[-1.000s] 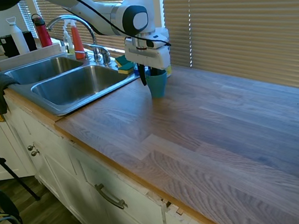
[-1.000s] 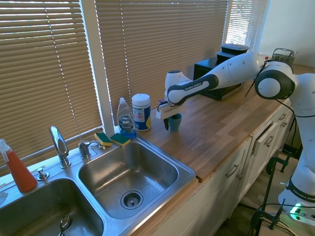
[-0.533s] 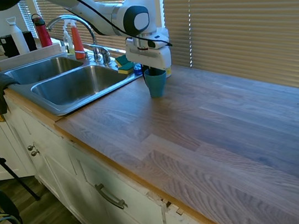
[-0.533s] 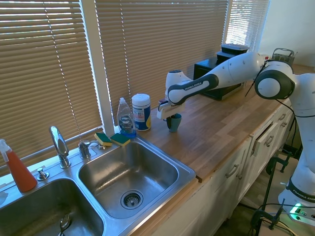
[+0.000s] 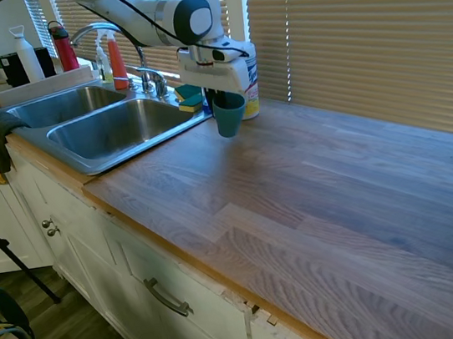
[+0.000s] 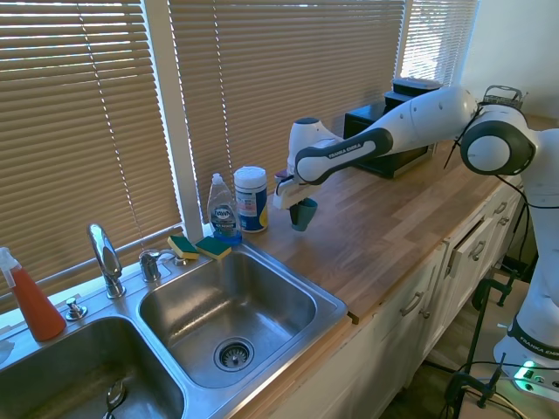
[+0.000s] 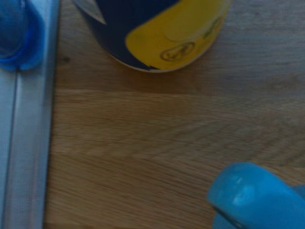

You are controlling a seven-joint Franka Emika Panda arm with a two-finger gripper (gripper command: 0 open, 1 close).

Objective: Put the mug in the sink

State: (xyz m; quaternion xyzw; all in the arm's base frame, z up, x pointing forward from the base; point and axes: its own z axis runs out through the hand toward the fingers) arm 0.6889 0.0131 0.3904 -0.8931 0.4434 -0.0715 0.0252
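Note:
The small teal-blue mug [image 5: 229, 118] hangs slightly tilted just above the wooden counter, a short way right of the sink's rim [image 5: 140, 145]. My gripper [image 5: 222, 103] is shut on the mug's rim from above. From the other side, the mug [image 6: 303, 214] and gripper [image 6: 296, 203] hover in front of the wipes canister, beside the near basin of the steel sink [image 6: 334, 307]. The wrist view shows the mug [image 7: 252, 196] at the bottom right and a strip of the sink rim [image 7: 24, 143] along one side.
A white-and-yellow wipes canister [image 6: 251, 199] and a dish soap bottle [image 6: 224, 210] stand just behind the mug. Two sponges [image 6: 200, 247] lie on the sink's back rim beside the gooseneck faucet [image 6: 105, 257]. An orange spray bottle [image 6: 33, 301] stands further along. Dark appliances [image 6: 393, 109] sit far down the counter.
The gripper has closed on the mug and lifted it off the counter. It has carried the mug a little toward the sink.

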